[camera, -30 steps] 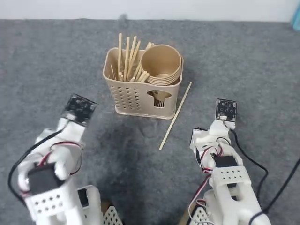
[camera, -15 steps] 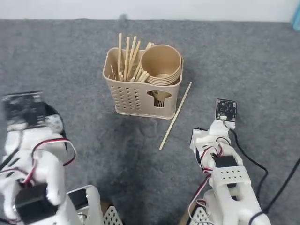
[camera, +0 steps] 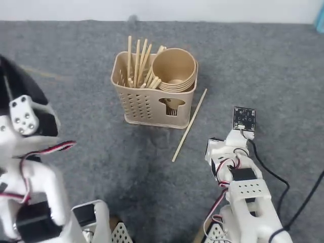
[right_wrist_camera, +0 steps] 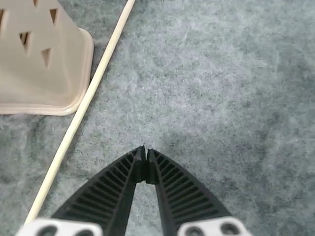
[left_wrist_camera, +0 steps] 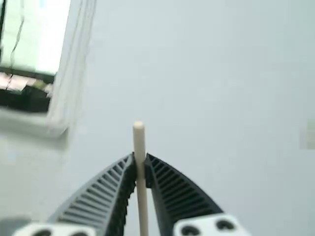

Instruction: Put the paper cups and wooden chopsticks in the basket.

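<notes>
**Left wrist view: slip and collision hazards with one chopstick in hand**

1. Tool state. The left tool (left_wrist_camera: 140, 164) is closed on a round pale wooden chopstick (left_wrist_camera: 139, 142). A short end of the stick projects past the fingertips, and the tool points up at a pale wall. The right tool (right_wrist_camera: 146, 155) is closed on nothing and sits low over the grey felt table (camera: 263, 61).

2. Object positions. The beige perforated plastic basket (camera: 147, 109) holds the stacked brown paper cups (camera: 174, 68) and a bundle of chopsticks (camera: 137, 61). A second wooden chopstick (camera: 190, 125) lies on the table just beside the basket, near the right tool.

3. Hazards.
- The smooth round stick is pinched along a narrow line, so it may rotate or slide out during the swing down.
- The raised left arm (camera: 25, 131) is well apart from the basket, and a long descent leaves room for misalignment.
- The upright bundle crowds the opening. A tilted entry could strike it, lever the light basket over, or bounce the stick out.
</notes>
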Motion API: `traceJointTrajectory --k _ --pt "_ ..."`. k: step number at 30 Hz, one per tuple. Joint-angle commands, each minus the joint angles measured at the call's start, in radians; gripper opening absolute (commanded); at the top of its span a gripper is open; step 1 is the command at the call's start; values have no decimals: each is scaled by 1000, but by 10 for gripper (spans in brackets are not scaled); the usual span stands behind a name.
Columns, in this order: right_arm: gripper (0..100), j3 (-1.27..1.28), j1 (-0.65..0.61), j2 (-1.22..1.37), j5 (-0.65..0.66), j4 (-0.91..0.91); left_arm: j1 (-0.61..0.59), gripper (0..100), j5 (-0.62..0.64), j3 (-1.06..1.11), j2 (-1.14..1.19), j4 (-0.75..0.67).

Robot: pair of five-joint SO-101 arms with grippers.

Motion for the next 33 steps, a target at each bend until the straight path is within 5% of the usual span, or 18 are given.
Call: traceJointTrajectory --k 1,9,20,33 --pt "9 -25 -4 2 -2 -18 112 13 12 -30 6 -166" --pt "9 -28 19 2 -2 -18 318 13 8 67 146 -473" --pt "9 -29 24 2 -2 -19 328 13 8 88 193 -221" --pt "9 -29 25 2 -2 -19 359 13 5 193 423 -218"
